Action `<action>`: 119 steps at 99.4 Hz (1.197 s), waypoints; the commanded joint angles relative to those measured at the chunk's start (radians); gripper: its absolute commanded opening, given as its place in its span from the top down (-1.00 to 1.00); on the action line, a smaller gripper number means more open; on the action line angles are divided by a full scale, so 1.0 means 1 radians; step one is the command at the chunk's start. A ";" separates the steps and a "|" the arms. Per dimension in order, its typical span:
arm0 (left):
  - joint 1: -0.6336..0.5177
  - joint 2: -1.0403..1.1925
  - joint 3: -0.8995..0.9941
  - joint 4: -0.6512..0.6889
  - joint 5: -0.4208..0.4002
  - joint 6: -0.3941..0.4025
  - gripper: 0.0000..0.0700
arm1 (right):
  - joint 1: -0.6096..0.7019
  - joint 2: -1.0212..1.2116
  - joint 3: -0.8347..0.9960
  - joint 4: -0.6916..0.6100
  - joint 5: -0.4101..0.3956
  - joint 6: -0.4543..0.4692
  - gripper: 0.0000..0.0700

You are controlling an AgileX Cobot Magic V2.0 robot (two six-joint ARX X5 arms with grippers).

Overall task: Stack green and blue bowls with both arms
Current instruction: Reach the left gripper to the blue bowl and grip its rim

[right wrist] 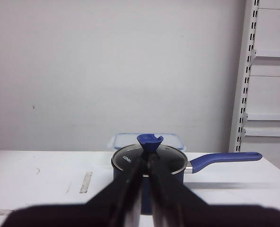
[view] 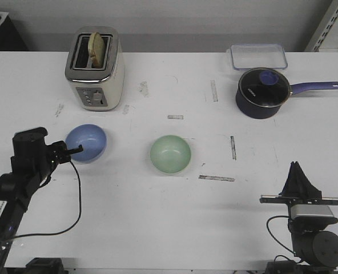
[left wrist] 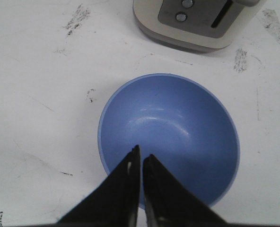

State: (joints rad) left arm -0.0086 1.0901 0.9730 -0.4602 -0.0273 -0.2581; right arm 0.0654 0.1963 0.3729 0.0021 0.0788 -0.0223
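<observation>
Blue bowl (view: pixel 86 142): on the desk (view: pixel 157 222), its near side below the left pincer's tips.
Left pincer (left wrist: pixel 141 158): clenched, empty, above the blue bowl.
Green bowl (view: pixel 170 153): well beyond the left pincer, untouched.
Right pincer (right wrist: pixel 144 163): clenched, empty, pointing toward the saucepan (right wrist: pixel 149 165).

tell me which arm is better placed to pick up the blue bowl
Left. The left gripper is already above the blue bowl, jaws closed on nothing. The right gripper sits far off by the table's front edge.

White table (view: pixel 157 222) with toaster (view: pixel 95 69), saucepan (view: pixel 263 92), container (view: pixel 258 56), blue bowl (view: pixel 86 142), green bowl (view: pixel 170 153).
</observation>
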 commanded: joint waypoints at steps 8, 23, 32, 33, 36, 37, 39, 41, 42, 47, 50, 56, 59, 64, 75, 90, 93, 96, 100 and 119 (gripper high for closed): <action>0.019 0.119 0.125 -0.113 0.019 -0.019 0.99 | 0.000 -0.001 0.006 0.012 0.000 -0.005 0.96; 0.055 0.250 0.262 -0.253 0.140 -0.021 0.84 | 0.000 -0.001 0.006 0.012 0.000 -0.005 0.96; 0.082 0.311 0.320 -0.293 0.212 -0.020 0.29 | 0.000 -0.001 0.006 0.012 0.000 -0.005 0.96; 0.085 0.317 0.327 -0.297 0.220 -0.020 0.22 | 0.000 -0.001 0.006 0.012 0.000 -0.005 0.96; 0.095 0.335 0.343 -0.306 0.240 -0.020 0.04 | 0.000 -0.001 0.006 0.012 0.000 -0.005 0.96; 0.098 0.340 0.347 -0.308 0.244 -0.019 -0.01 | 0.000 -0.001 0.006 0.012 0.000 -0.005 0.96; 0.104 0.348 0.354 -0.311 0.249 -0.019 -0.10 | 0.000 -0.001 0.006 0.012 0.000 -0.005 0.96; 0.109 0.357 0.359 -0.311 0.250 -0.019 -0.18 | 0.000 -0.001 0.006 0.012 0.000 -0.005 0.96; 0.111 0.361 0.361 -0.311 0.250 -0.019 -0.21 | 0.000 -0.001 0.006 0.012 0.000 -0.005 0.96; 0.124 0.376 0.364 -0.307 0.249 -0.015 -0.33 | 0.000 -0.001 0.006 0.012 0.000 -0.005 0.96; 0.134 0.385 0.364 -0.307 0.249 -0.010 -0.37 | 0.000 -0.001 0.006 0.012 0.000 -0.005 0.96; 0.154 0.403 0.364 -0.313 0.249 0.008 -0.44 | 0.000 -0.001 0.006 0.012 0.000 -0.005 0.96; 0.163 0.412 0.364 -0.317 0.249 0.020 -0.44 | 0.000 -0.001 0.006 0.012 0.000 -0.005 0.96; 0.176 0.428 0.364 -0.320 0.249 0.038 -0.44 | 0.000 -0.001 0.006 0.012 0.000 -0.005 0.96; 0.193 0.472 0.364 -0.318 0.249 0.054 -0.43 | 0.000 -0.001 0.006 0.012 0.000 -0.005 0.96; 0.193 0.544 0.364 -0.298 0.249 0.075 -0.39 | 0.000 -0.001 0.006 0.012 0.000 -0.005 0.96; 0.192 0.558 0.364 -0.295 0.249 0.075 -0.39 | 0.000 -0.001 0.006 0.012 0.001 -0.005 0.96; 0.191 0.572 0.364 -0.294 0.249 0.075 -0.38 | 0.000 -0.001 0.006 0.012 0.000 -0.005 0.96; 0.188 0.591 0.364 -0.294 0.249 0.078 -0.38 | 0.000 -0.001 0.006 0.012 0.000 -0.005 0.96; 0.177 0.637 0.364 -0.294 0.249 0.094 0.43 | 0.000 -0.001 0.006 0.012 0.000 -0.005 0.96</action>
State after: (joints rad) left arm 0.1711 1.7115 1.3190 -0.7555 0.2157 -0.1829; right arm 0.0650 0.1963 0.3729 0.0021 0.0788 -0.0223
